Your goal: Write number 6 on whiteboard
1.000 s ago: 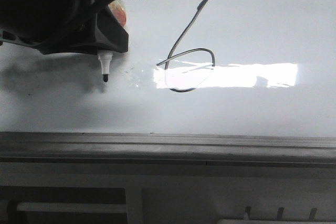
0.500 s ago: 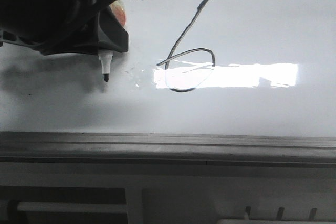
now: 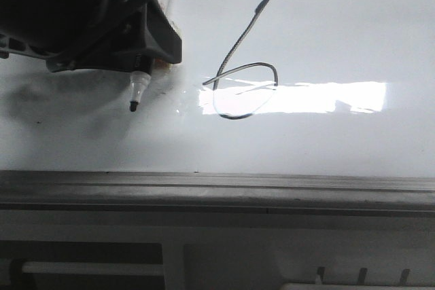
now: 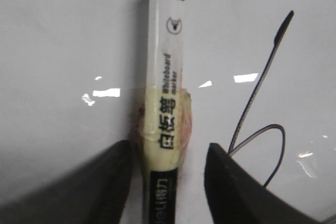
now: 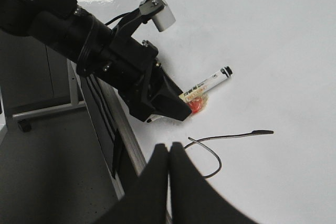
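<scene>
front low, wrists close (shared whiteboard)

A hand-drawn number 6 in thin black line stands on the whiteboard, its slanted stem running down into an oval loop that crosses the bright glare. It also shows in the left wrist view and the right wrist view.

The marker carries print along its barrel: the small English words "Whiteboard marker" in black, and beside them three larger black Chinese characters, 白板笔. Near the capped end sits a small round emblem with an animal-head outline. On the black band at the held end, pale letters read roughly "deli", partly cut off by the frame. Other marks on the cap are too blurred to read.
</scene>
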Robot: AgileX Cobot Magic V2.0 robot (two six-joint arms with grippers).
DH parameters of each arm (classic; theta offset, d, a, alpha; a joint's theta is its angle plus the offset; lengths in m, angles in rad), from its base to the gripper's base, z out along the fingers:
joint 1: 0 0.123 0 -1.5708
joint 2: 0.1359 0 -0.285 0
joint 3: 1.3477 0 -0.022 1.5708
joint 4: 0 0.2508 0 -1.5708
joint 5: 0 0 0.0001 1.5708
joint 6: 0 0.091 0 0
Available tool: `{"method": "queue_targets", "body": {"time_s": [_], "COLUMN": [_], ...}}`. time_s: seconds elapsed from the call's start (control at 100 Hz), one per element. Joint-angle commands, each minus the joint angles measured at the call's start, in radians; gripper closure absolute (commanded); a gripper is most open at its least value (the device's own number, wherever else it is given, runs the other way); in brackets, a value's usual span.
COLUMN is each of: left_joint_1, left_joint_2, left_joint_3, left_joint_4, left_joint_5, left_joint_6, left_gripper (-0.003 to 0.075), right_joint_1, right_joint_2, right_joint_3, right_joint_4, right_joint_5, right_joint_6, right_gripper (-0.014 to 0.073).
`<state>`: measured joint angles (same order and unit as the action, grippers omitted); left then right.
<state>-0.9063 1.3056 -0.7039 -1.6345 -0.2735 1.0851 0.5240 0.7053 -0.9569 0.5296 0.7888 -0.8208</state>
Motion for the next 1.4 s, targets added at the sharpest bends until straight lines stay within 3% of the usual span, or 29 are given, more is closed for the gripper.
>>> {"method": "queue_targets", "body": {"time_s": [0.0, 0.04, 0.13, 0.33, 0.45, 0.52, 0.67, 0.75, 0.86, 1.06, 1.39], "left_joint_1": [0.013, 0.013, 0.013, -0.007, -0.047, -0.076, -0.117, -0.126, -0.126, -0.126, -0.126], "left_joint_2": [0.010, 0.010, 0.010, -0.063, -0.173, -0.254, -0.439, -0.550, -0.703, -0.916, -0.996], "left_joint_3": [-0.009, -0.009, -0.009, -0.044, -0.056, -0.054, -0.013, 0.038, 0.138, 0.268, 0.297], "left_joint_4": [-0.003, -0.003, -0.003, 0.004, 0.041, 0.041, 0.039, 0.039, 0.037, 0.031, -0.015], "left_joint_5": [-0.129, -0.131, -0.131, -0.114, -0.112, -0.112, -0.115, -0.116, -0.115, -0.112, -0.114], "left_joint_6": [-0.008, -0.008, -0.008, -0.006, 0.057, 0.132, 0.280, 0.324, 0.326, 0.326, 0.326], "left_gripper": [0.0240, 0.0162, 0.0092, 0.0104, 0.0176, 0.0263, 0.0570, 0.0739, 0.0739, 0.0739, 0.0739], "right_joint_1": [-0.009, -0.009, -0.009, -0.009, -0.009, -0.009, -0.009, -0.009, -0.009, -0.009, -0.009], "right_joint_2": [0.000, 0.000, 0.000, -0.005, -0.041, -0.065, -0.136, -0.193, -0.299, -0.522, -0.632], "right_joint_3": [-0.023, -0.023, -0.023, -0.023, -0.023, -0.022, 0.022, 0.079, 0.185, 0.349, 0.374], "right_joint_4": [0.025, 0.025, 0.025, 0.025, 0.025, 0.005, -0.082, -0.149, -0.209, -0.209, -0.207], "right_joint_5": [-0.068, -0.068, -0.070, -0.102, -0.124, -0.124, -0.135, -0.163, -0.205, -0.289, -0.287], "right_joint_6": [0.000, 0.000, 0.000, 0.000, 0.000, 0.000, 0.016, 0.111, 0.211, 0.227, 0.227], "right_gripper": [0.0657, 0.0657, 0.0657, 0.0657, 0.0657, 0.0656, 0.0656, 0.0656, 0.0656, 0.0657, 0.0657]}}
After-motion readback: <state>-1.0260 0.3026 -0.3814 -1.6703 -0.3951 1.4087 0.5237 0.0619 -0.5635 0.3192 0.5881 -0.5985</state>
